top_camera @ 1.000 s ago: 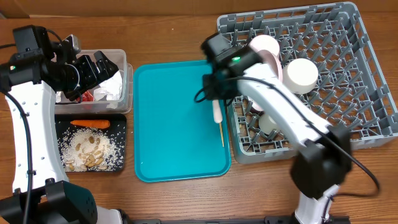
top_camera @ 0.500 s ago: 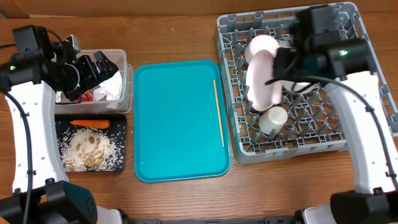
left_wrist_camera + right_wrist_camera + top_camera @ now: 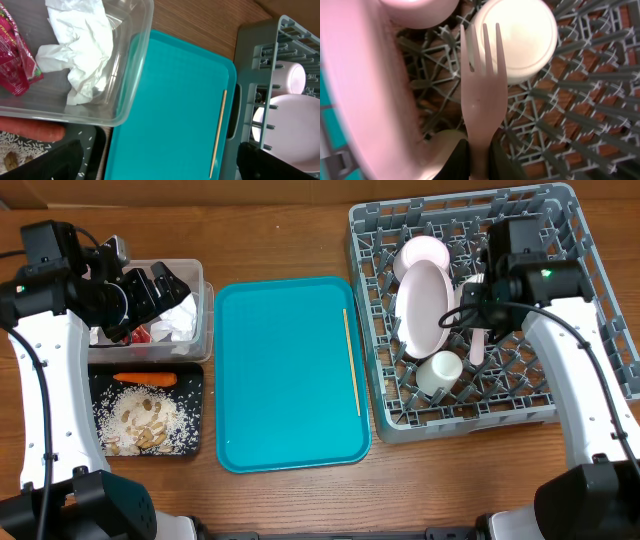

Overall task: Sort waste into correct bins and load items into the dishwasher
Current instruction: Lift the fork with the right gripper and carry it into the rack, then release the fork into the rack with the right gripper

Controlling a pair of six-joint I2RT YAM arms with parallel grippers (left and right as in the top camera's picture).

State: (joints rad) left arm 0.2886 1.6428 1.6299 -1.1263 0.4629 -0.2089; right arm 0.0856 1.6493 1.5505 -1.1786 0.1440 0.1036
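Flanking the fork (image 3: 477, 345) stand plate (image 3: 424, 305), cup (image 3: 440, 372), pegs (image 3: 520, 370).

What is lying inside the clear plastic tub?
A crumpled white napkin and a red snack wrapper lie in the clear tub. From overhead the left gripper covers part of it; what is beneath cannot be seen.

Stick (image 3: 218, 132) on teal tray (image 3: 170, 115) between the spread fingers (image 3: 55, 162), napkin (image 3: 80, 45) and red wrapper (image 3: 17, 55) in clear tub (image 3: 136, 65) beyond one, rack (image 3: 250, 55) with pink bowl (image 3: 292, 132) beyond the other.
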